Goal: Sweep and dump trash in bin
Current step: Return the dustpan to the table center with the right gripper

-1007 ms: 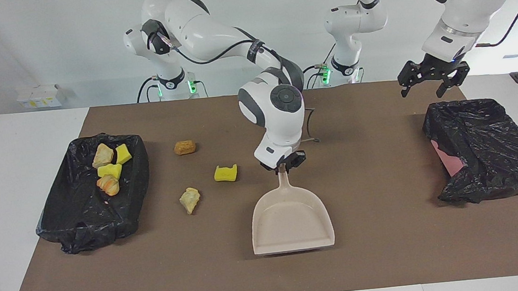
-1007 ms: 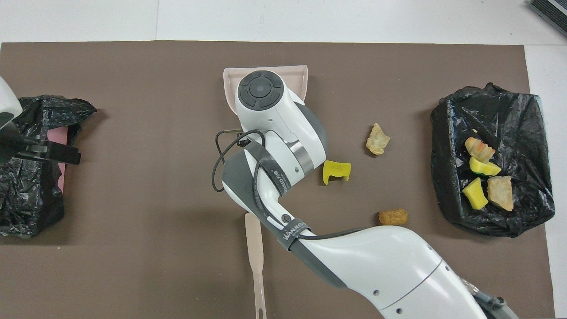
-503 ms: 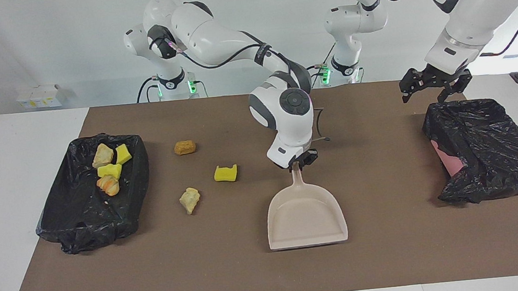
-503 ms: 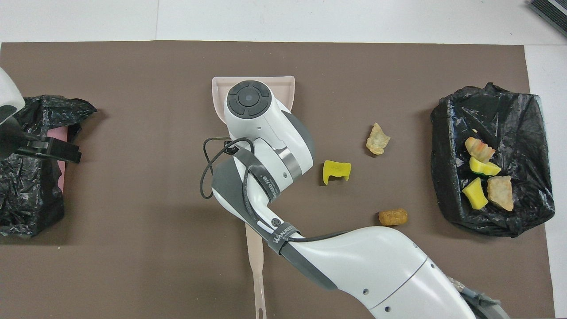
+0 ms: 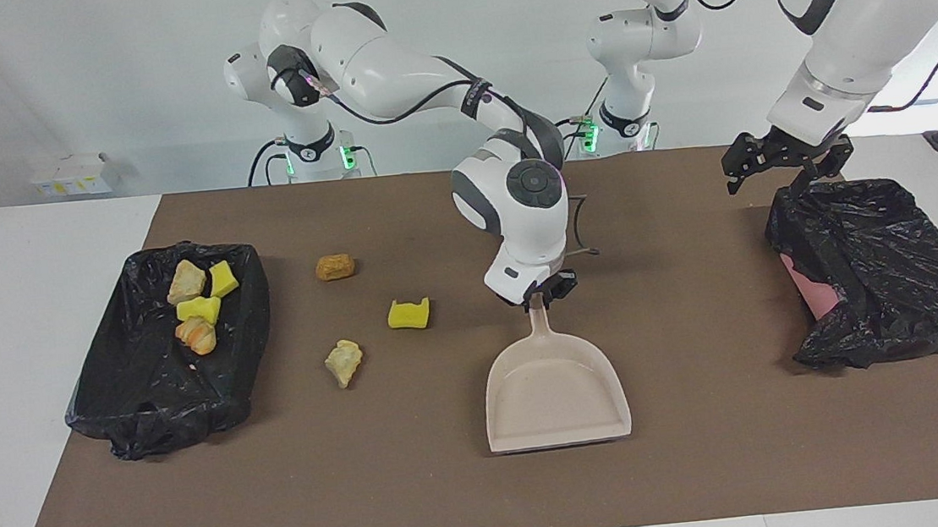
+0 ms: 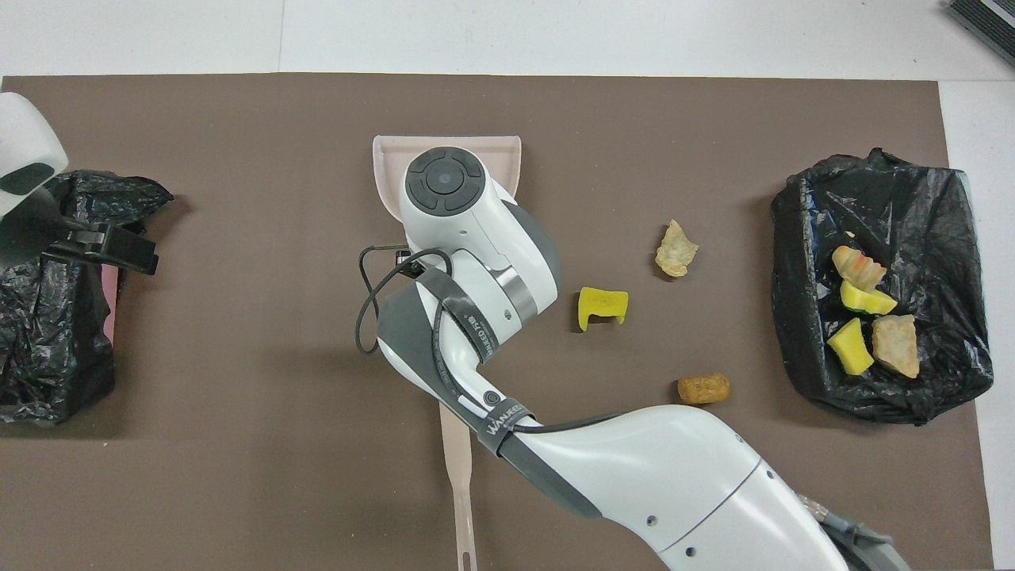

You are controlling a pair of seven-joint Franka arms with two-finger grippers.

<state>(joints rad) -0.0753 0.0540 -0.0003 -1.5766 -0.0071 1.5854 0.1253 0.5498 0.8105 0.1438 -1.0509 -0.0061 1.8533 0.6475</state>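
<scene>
Three pieces of trash lie on the brown mat: an orange-brown lump (image 5: 334,267) (image 6: 703,388), a yellow foam piece (image 5: 409,313) (image 6: 603,307) and a pale beige chunk (image 5: 343,363) (image 6: 676,249). Several more lumps (image 5: 197,308) lie in the black-lined bin (image 5: 123,387) at the right arm's end. My right gripper (image 5: 541,293) is shut on the handle of the beige dustpan (image 5: 554,388) at mid-table, its mouth pointing away from the robots. The arm hides most of the dustpan (image 6: 386,162) from above. My left gripper (image 5: 783,161) is open and empty above the second bin's edge.
A second black-lined bin (image 5: 886,278) (image 6: 47,349) with a pink wall showing stands at the left arm's end. The beige long-handled brush (image 6: 457,476) lies on the mat near the robots, partly under my right arm.
My right arm slid the dustpan toward the left arm's end of the table, away from the loose lumps, then nearly stopped. My left gripper shifted slightly over its bin.
</scene>
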